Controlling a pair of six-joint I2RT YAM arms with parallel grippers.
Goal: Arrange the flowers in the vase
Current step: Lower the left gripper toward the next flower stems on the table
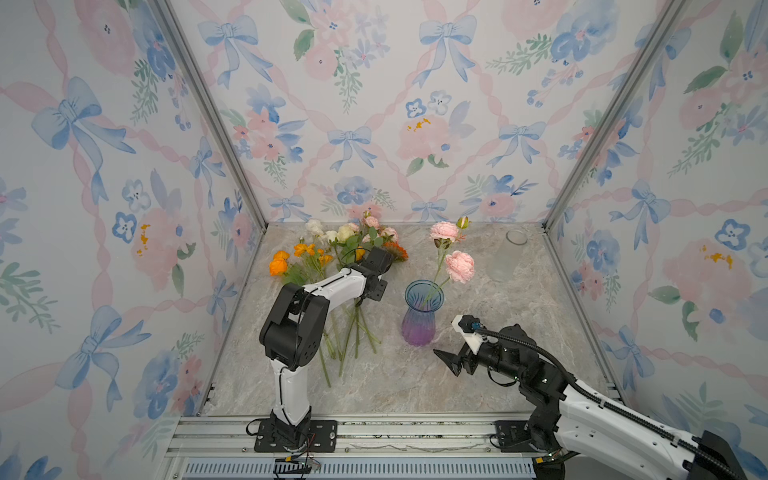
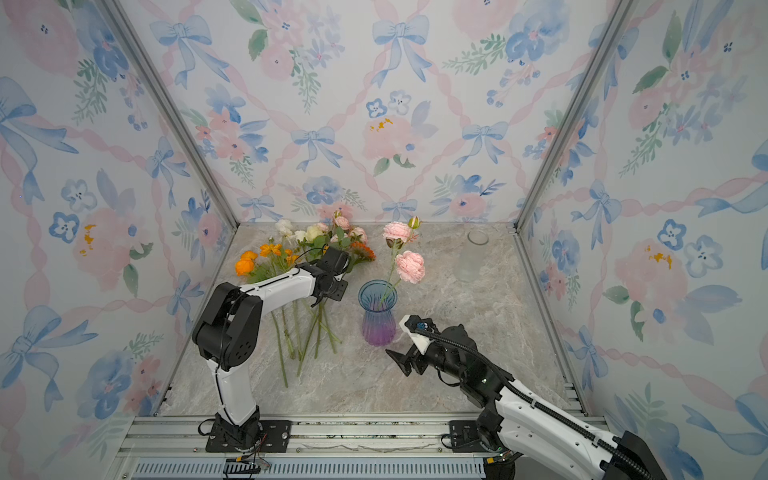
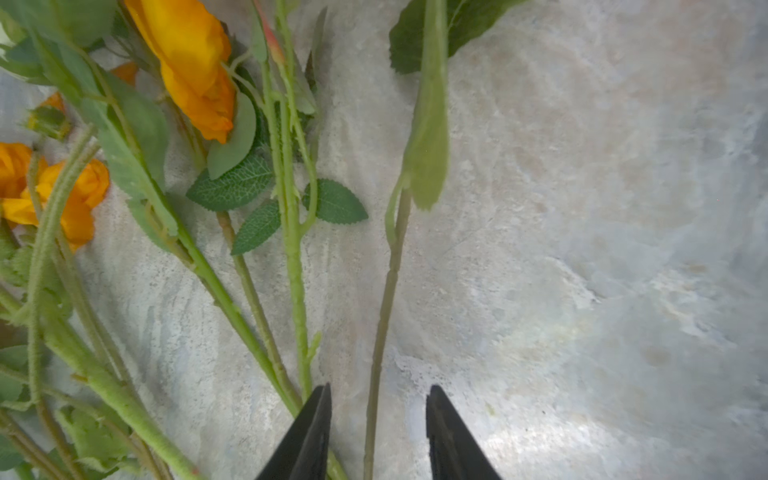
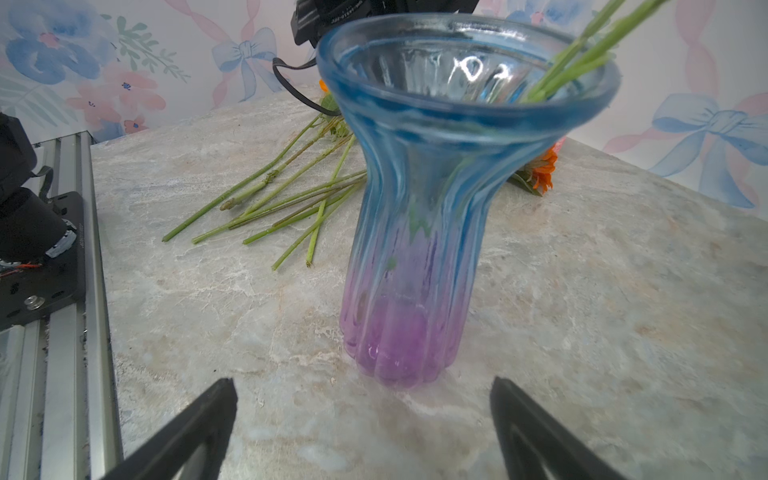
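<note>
The flowers (image 1: 332,249) (image 2: 291,253) lie in a heap at the back left of the marble table, orange, white and pink blooms away from me and green stems toward the front. The blue-to-purple glass vase (image 1: 420,316) (image 2: 378,311) (image 4: 415,249) stands upright mid-table with pink blooms (image 1: 459,266) (image 2: 409,266) in it. My left gripper (image 1: 360,302) (image 2: 318,301) (image 3: 378,388) points down over the stems, open, its jaws either side of one thin stem (image 3: 384,316) without touching it. My right gripper (image 1: 446,363) (image 2: 398,363) (image 4: 361,382) is open and empty, raised above the table just short of the vase.
A clear empty glass (image 1: 516,237) (image 2: 477,237) stands in the back right corner. Wallpapered walls close in the table on three sides. An aluminium rail (image 1: 374,432) with both arm bases runs along the front edge.
</note>
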